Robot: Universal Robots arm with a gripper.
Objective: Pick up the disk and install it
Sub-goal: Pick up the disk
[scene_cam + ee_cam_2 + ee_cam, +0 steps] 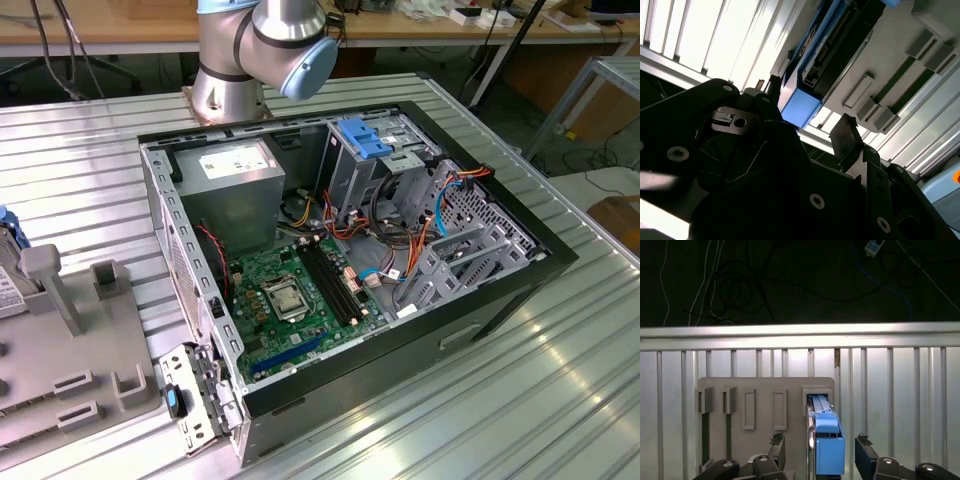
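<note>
First wrist view: fingers (866, 452) spread wide, flanking the disk (829, 442) without touching it. Standing on edge in the end slot of the grey holder (755, 390), blue rail end toward the gripper (821, 447), on the ribbed metal surface (890, 390). Same straddle in the second wrist view, disk (832, 47) slanting away between the parted fingers. Worth centring on the disk and squaring to its flat faces before closing, to avoid tilting or jamming it in the slot.

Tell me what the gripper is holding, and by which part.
Nothing is held. The gripper is open, its fingers either side of the disk's blue end without touching it; the disk sits in the grey holder.
</note>
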